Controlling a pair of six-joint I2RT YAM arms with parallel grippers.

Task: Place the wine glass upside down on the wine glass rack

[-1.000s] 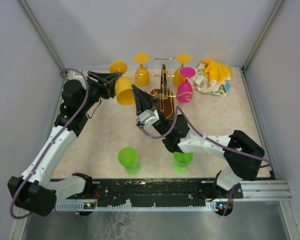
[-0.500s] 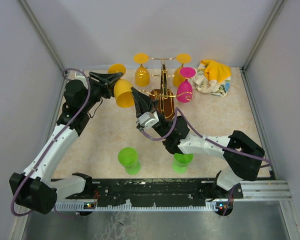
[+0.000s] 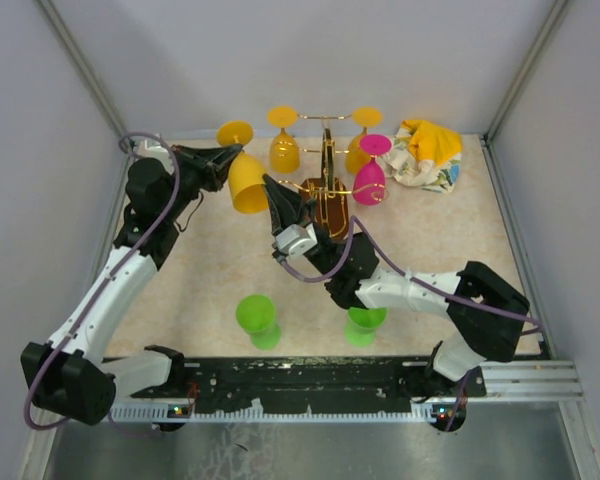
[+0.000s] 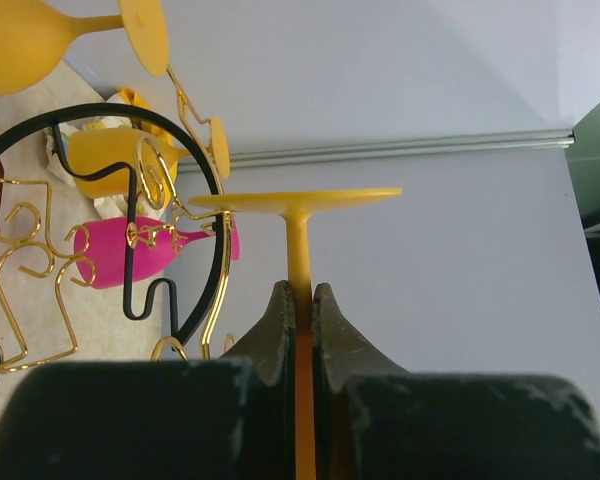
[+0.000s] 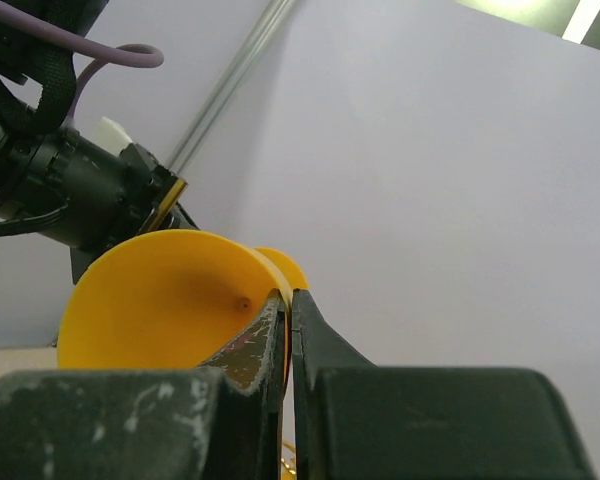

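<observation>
Just left of the wine glass rack, the left gripper was clamped on the tilted yellow wine glass stem. The right gripper pinched its rim.

Two white-and-black arms, each trailed by a purple cable.
Rising from the black base rail, the left arm and right arm are built of white links joined by black housings. The left gripper and right gripper are tipped with tapered black fingers, scuffed grey.
</observation>
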